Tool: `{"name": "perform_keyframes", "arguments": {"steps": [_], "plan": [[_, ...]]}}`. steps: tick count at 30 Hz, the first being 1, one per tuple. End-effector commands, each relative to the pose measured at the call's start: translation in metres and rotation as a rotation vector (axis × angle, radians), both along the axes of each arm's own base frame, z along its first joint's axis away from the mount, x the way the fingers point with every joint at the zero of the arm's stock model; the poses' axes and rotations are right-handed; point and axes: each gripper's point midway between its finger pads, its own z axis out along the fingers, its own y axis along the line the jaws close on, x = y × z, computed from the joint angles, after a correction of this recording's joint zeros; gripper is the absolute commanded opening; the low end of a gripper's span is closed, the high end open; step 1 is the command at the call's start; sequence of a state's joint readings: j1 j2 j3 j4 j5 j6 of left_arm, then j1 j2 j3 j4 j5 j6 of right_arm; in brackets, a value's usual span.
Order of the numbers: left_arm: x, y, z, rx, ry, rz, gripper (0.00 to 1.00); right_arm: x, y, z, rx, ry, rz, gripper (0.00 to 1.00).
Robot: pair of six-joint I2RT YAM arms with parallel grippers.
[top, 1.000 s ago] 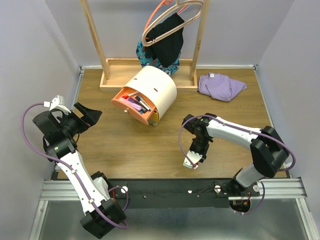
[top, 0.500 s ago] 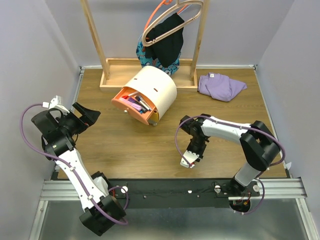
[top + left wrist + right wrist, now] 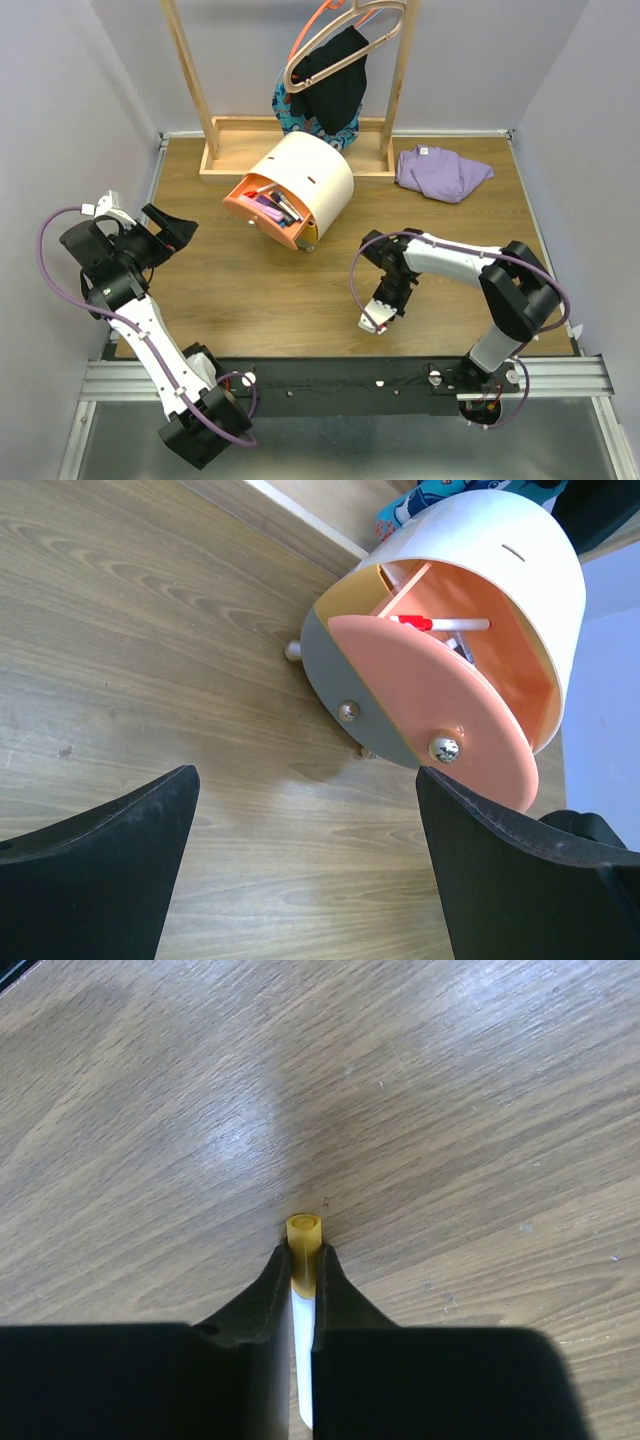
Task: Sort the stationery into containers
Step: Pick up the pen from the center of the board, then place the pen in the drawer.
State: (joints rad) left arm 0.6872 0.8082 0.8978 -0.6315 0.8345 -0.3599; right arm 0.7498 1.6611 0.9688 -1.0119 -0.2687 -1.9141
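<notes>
My right gripper (image 3: 303, 1258) points down at the wooden table near the front edge and is shut on a white pen with an orange tip (image 3: 304, 1232). The tip pokes out past the fingertips, at the table surface. From above, the right gripper (image 3: 390, 298) hides the pen. The cream drum-shaped chest (image 3: 312, 172) lies at centre back with its orange drawer (image 3: 262, 212) pulled open and several pens (image 3: 274, 205) inside. A yellow drawer (image 3: 309, 236) sits under it. My left gripper (image 3: 305, 772) is open and empty, left of the chest and facing the orange drawer front (image 3: 440, 700).
A wooden rack base (image 3: 230, 160) with two uprights stands behind the chest, and dark clothes on hangers (image 3: 325, 85) hang above it. A purple cloth (image 3: 440, 170) lies at the back right. The metal rail (image 3: 330, 378) runs along the near edge.
The right gripper's jaws have closed onto the pen, and its wrist has shifted slightly left. The left arm has drifted a little to the left and stays open.
</notes>
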Motion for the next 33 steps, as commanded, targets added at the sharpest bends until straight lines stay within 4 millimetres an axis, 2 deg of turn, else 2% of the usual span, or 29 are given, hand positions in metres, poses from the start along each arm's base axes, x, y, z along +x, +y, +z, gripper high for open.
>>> {"name": "perform_keyframes", "arguments": {"steps": [1, 2, 4, 5, 6, 8, 9, 11, 12, 15, 16, 18, 19, 21, 22, 24, 25, 26, 27, 28, 30, 33], "plan": [[0.002, 0.003, 0.007, 0.002, -0.017, 0.011, 0.99, -0.008, -0.013, -0.013, -0.087, 0.074, -0.078, 0.07], [0.003, 0.004, 0.009, 0.002, -0.023, 0.01, 0.99, 0.001, -0.003, -0.002, -0.061, 0.058, -0.099, 0.06], [0.004, 0.003, 0.01, -0.004, -0.03, 0.006, 0.99, 0.003, 0.013, 0.021, -0.003, 0.076, -0.141, 0.05], [0.005, 0.003, 0.013, -0.008, -0.039, 0.008, 0.99, 0.019, 0.032, 0.044, 0.053, 0.043, -0.18, 0.05], [0.006, 0.003, 0.013, -0.012, -0.042, 0.005, 0.99, 0.023, 0.045, 0.061, 0.105, 0.053, -0.212, 0.04], [0.009, 0.004, 0.015, -0.022, -0.055, 0.008, 0.99, 0.027, 0.06, 0.092, 0.142, 0.085, -0.308, 0.04], [0.01, 0.004, 0.015, -0.032, -0.055, 0.011, 0.99, 0.041, 0.084, 0.129, 0.249, 0.074, -0.336, 0.04], [0.013, 0.004, 0.018, -0.042, -0.074, 0.007, 0.99, 0.042, 0.095, 0.156, 0.276, 0.13, -0.423, 0.04], [0.014, 0.004, 0.018, -0.057, -0.073, 0.011, 0.99, 0.048, 0.109, 0.183, 0.353, 0.135, -0.438, 0.04], [0.016, 0.005, 0.02, -0.059, -0.084, 0.006, 0.99, 0.042, 0.122, 0.215, 0.42, 0.2, -0.518, 0.04], [0.016, 0.004, 0.02, -0.059, -0.086, 0.003, 0.99, 0.046, 0.129, 0.231, 0.472, 0.189, -0.528, 0.03], [0.017, 0.004, 0.021, -0.055, -0.091, -0.001, 0.99, 0.044, 0.138, 0.251, 0.526, 0.226, -0.585, 0.03], [0.018, 0.004, 0.022, -0.057, -0.094, -0.002, 0.99, 0.051, 0.148, 0.266, 0.591, 0.215, -0.594, 0.02], [0.018, 0.003, 0.022, -0.061, -0.098, -0.003, 0.99, 0.052, 0.161, 0.287, 0.658, 0.284, -0.668, 0.02], [0.018, 0.002, 0.022, -0.069, -0.098, 0.0, 0.99, 0.06, 0.175, 0.303, 0.74, 0.288, -0.665, 0.02], [0.018, 0.001, 0.022, -0.073, -0.101, -0.001, 0.99, 0.059, 0.19, 0.326, 0.794, 0.404, -0.737, 0.02], [0.017, 0.001, 0.022, -0.072, -0.103, -0.001, 0.99, 0.067, 0.204, 0.345, 0.876, 0.421, -0.729, 0.02], [0.016, 0.0, 0.023, -0.069, -0.103, -0.005, 0.99, 0.067, 0.21, 0.354, 0.869, 0.514, -0.808, 0.02], [0.016, 0.0, 0.025, -0.062, -0.105, -0.006, 0.99, 0.066, 0.216, 0.367, 0.895, 0.564, -0.807, 0.02], [0.015, -0.001, 0.025, -0.06, -0.104, -0.008, 0.99, 0.076, 0.229, 0.373, 0.939, 0.588, -0.802, 0.03], [0.013, -0.003, 0.027, -0.052, -0.104, -0.013, 0.99, 0.079, 0.238, 0.381, 0.942, 0.658, -0.842, 0.03], [0.011, -0.005, 0.027, -0.041, -0.102, -0.017, 0.99, 0.096, 0.253, 0.376, 0.971, 0.666, -0.868, 0.04]]}}
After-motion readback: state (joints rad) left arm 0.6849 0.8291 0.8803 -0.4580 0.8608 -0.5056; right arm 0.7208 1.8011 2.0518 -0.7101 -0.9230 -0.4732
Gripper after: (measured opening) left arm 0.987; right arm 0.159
